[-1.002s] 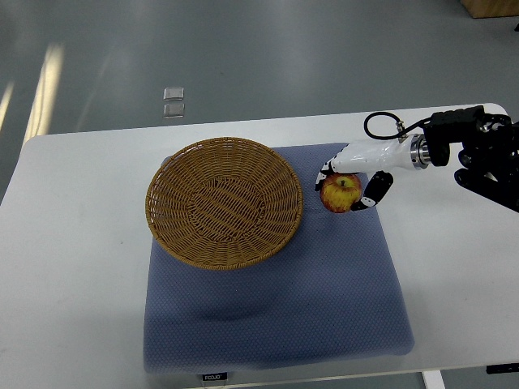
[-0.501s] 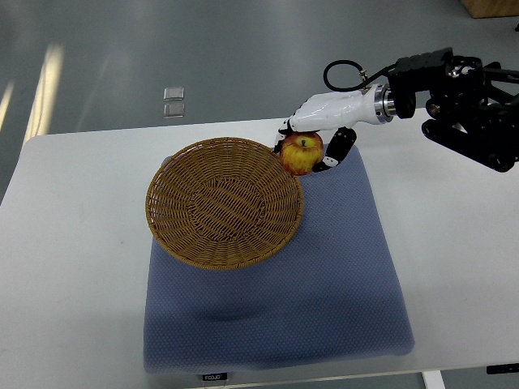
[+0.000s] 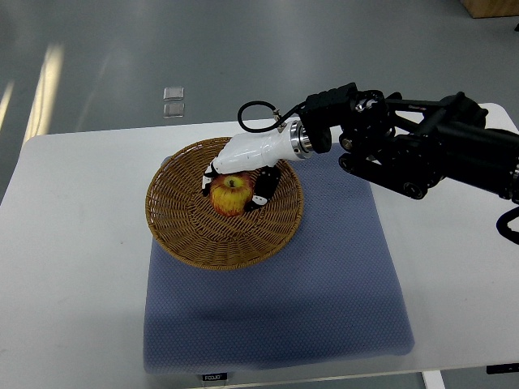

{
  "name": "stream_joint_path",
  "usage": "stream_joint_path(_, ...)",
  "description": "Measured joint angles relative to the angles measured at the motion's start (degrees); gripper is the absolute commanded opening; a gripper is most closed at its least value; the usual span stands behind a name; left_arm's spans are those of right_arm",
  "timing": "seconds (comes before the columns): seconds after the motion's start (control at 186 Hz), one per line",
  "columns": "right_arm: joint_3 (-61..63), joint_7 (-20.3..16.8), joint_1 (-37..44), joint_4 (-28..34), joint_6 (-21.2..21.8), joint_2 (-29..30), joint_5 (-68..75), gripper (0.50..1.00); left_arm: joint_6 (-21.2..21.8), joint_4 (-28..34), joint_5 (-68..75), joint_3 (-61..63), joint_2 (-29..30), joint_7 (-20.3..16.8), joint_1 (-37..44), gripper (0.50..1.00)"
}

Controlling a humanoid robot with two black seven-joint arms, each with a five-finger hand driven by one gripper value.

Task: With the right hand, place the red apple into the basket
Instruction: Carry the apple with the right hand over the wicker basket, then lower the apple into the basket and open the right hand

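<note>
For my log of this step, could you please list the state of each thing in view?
red apple: held over the basket's inside, stem up.
right hand: fingers closed around the apple.
basket: upright on the blue mat, nothing else inside.
blue mat: flat on the white table.
white table: carrying the mat.

Quick count: one red apple [image 3: 230, 194], one wicker basket [image 3: 186, 227], one blue mat [image 3: 324, 292] and one white table [image 3: 73, 267] can be seen. Just one robot hand [image 3: 237, 177] is in view, plus two small clear squares [image 3: 173, 101] spotted on the floor.
</note>
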Motion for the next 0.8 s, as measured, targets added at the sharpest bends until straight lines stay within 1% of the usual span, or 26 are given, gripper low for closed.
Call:
stream_joint_path(0.312,-0.1,-0.7,-2.4,-2.7,-0.5,2.1,-0.2,0.746,0.0,-0.1,0.0,-0.1,0.0,0.0,0.0,1.0)
stream_joint_path(0.415,-0.1,-0.8,-2.8,-2.8,-0.6,2.4,-0.2,0.754,0.0,-0.1,0.0,-0.1,0.0,0.0,0.2,1.0)
stream_joint_path(0.42,-0.1,-0.8,-2.8,-2.8,-0.6,2.4,-0.2,0.772,0.0,-0.1,0.0,-0.1,0.0,0.0,0.2,1.0)
stream_joint_path(0.463,0.0,-0.8,-2.8,-2.8,-0.6,2.4,-0.2,0.789,-0.1,-0.1,0.0,-0.1,0.0,0.0,0.2,1.0)
stream_joint_path(0.609,0.0,-1.0,-2.9,-3.0,-1.9,2.5,-0.2,0.823,-0.1,-0.1,0.0,-0.1,0.0,0.0,0.2,1.0)
stream_joint_path(0.673,0.0,-1.0,-2.9,-3.0,-2.1,2.5,-0.1,0.823,-0.1,-0.1,0.0,-0.1,0.0,0.0,0.2,1.0)
stream_joint_path(0.684,0.0,-1.0,-2.9,-3.0,-2.1,2.5,-0.1,0.838,-0.1,-0.1,0.0,-0.1,0.0,0.0,0.2,1.0)
stream_joint_path(0.727,0.0,-1.0,-2.9,-3.0,-2.1,2.5,-0.1,0.852,-0.1,-0.1,0.0,-0.1,0.0,0.0,0.2,1.0)
stream_joint_path(0.797,0.0,-1.0,-3.0,-3.0,-2.1,2.5,0.0,0.858,0.0,-0.1,0.0,-0.1,0.0,0.0,0.2,1.0)
